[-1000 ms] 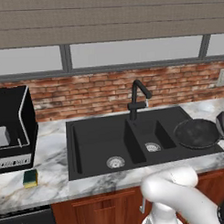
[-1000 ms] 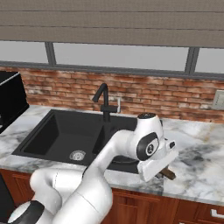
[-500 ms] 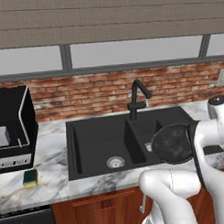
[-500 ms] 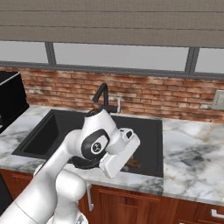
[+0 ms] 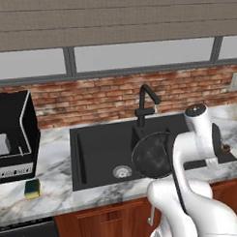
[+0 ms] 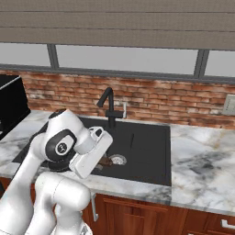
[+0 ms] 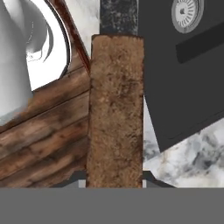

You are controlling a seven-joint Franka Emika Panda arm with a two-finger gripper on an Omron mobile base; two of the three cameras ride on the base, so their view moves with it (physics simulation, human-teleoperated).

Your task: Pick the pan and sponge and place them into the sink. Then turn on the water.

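You have the pan (image 5: 151, 154) in the air over the sink (image 5: 100, 155), tilted so its speckled inside faces the left base camera. The jaws are clamped on its brown handle (image 7: 116, 109), which runs straight up the middle of the hand view from between the fingertips. A second ago the pan was still over the right end of the sink; half a second ago it hung over the right basin; now it has swung further left, near the divider between the two basins and just in front of the faucet (image 5: 145, 106). In the right base view the arm has swept left with it, and the handle end (image 6: 105, 161) shows just below the hand, above the right drain (image 6: 117, 159). The sponge (image 5: 32, 189) has not moved: it lies on the desk left of the sink, in front of the black appliance (image 5: 14, 133).
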